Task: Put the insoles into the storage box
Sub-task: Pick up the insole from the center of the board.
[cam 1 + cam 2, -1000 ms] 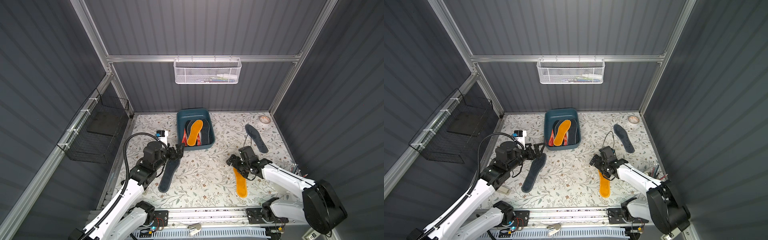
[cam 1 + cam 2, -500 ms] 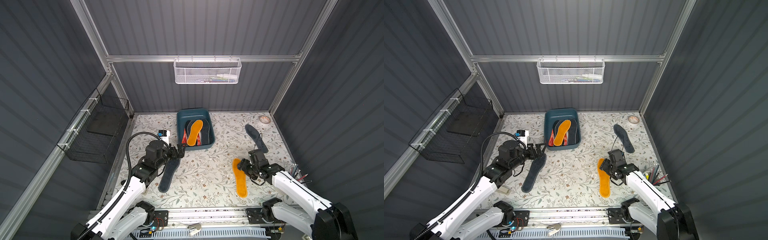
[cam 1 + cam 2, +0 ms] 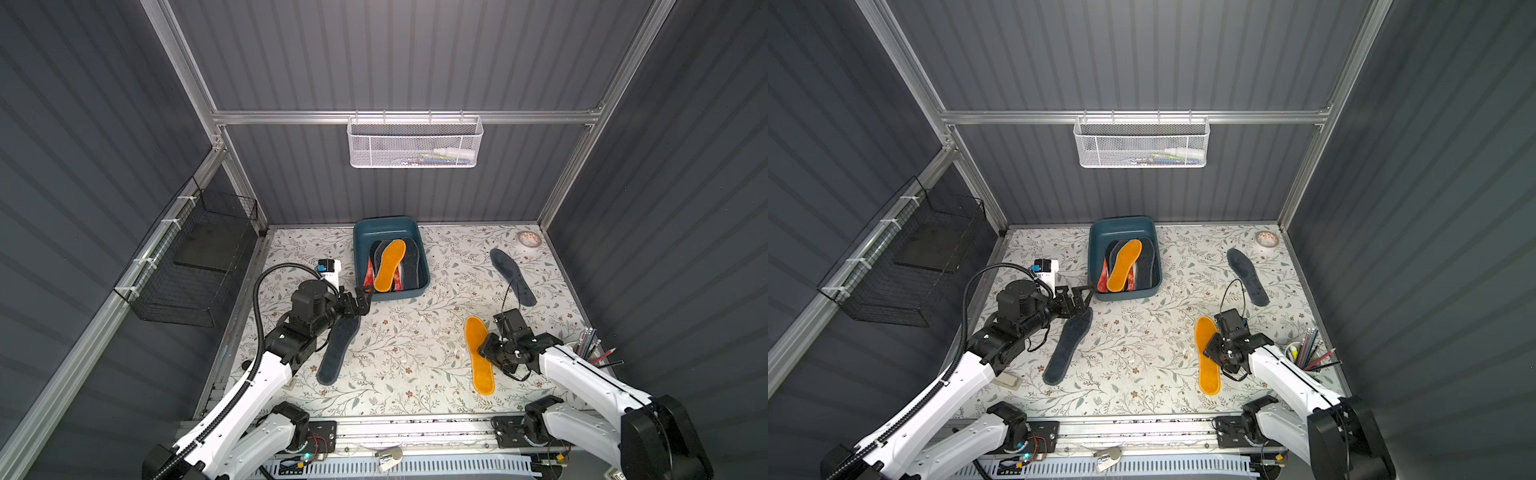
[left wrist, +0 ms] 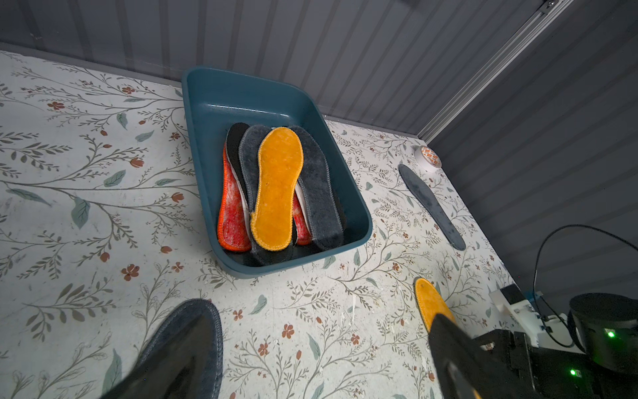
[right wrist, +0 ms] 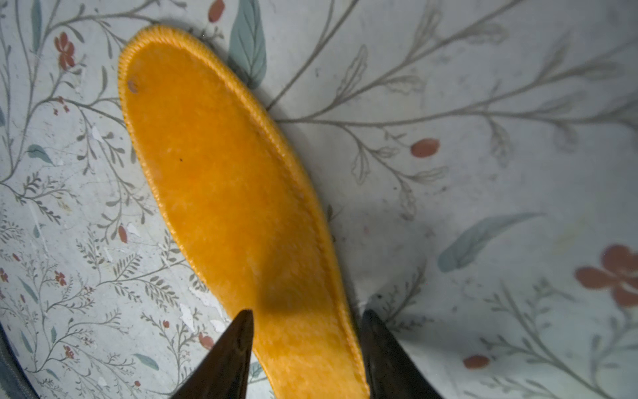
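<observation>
The floral counter (image 3: 415, 353) fills the floor of the grey booth. A black wire basket (image 3: 187, 266) hangs on the left wall and a white mesh basket (image 3: 411, 145) on the far wall. The teal storage box (image 3: 365, 232) sits at the far middle of the counter, close to the far wall. It holds a pile of insoles in dark grey, black and red-orange, with an orange one (image 3: 390, 266) lying on top.

Three insoles lie outside the box. A dark grey insole (image 3: 338, 353) lies near left, with its far end under the left hand (image 3: 361, 301). That hand is spread wide, holds nothing, and sits just beside the box's near-left corner. A dark insole (image 3: 512, 276) lies far right, well apart from both hands. An orange insole (image 5: 224, 172) lies flat near right. The right hand (image 5: 307, 311) straddles its width at a half-wide gap, and I cannot tell if it presses the edges.

A cup of pencils (image 3: 586, 345) stands at the right edge and a tape roll (image 3: 528, 240) lies in the far-right corner.
</observation>
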`<state>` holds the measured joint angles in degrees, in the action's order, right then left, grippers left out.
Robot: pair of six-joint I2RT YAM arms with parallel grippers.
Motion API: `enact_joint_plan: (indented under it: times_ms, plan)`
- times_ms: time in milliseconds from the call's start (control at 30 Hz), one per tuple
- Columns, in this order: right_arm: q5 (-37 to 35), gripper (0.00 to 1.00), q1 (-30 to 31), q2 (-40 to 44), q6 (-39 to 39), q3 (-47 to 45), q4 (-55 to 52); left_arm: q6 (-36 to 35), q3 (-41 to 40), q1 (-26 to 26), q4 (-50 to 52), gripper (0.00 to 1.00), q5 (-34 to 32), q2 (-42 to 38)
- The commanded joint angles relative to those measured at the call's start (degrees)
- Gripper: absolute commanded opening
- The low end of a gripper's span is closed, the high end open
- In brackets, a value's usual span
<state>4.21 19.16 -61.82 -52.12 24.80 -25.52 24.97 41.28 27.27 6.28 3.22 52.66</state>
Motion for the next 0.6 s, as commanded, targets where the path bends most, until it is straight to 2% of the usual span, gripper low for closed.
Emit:
enact_joint_plan:
  times_ms: [0, 100, 467, 567]
  plan:
    - [1.4, 0.48, -0.1, -1.9, -0.9, -1.4, 1.5, 0.6, 1.1, -0.5, -0.9, 1.00, 0.8, -0.5]
    - [3.1, 0.40, -0.1, -4.4, -2.0, -2.2, 4.7, 0.5, 1.3, -0.5, -0.8, 1.00, 0.7, -0.5]
    - [4.3, 0.00, -0.1, -6.5, -2.0, -1.9, 9.2, 0.3, 1.7, -0.5, -0.2, 1.00, 0.6, -0.4]
    - [3.6, 0.00, -0.1, -5.4, -1.1, -0.8, 8.8, 0.4, 1.7, -0.5, -0.1, 1.00, 0.5, -0.4]
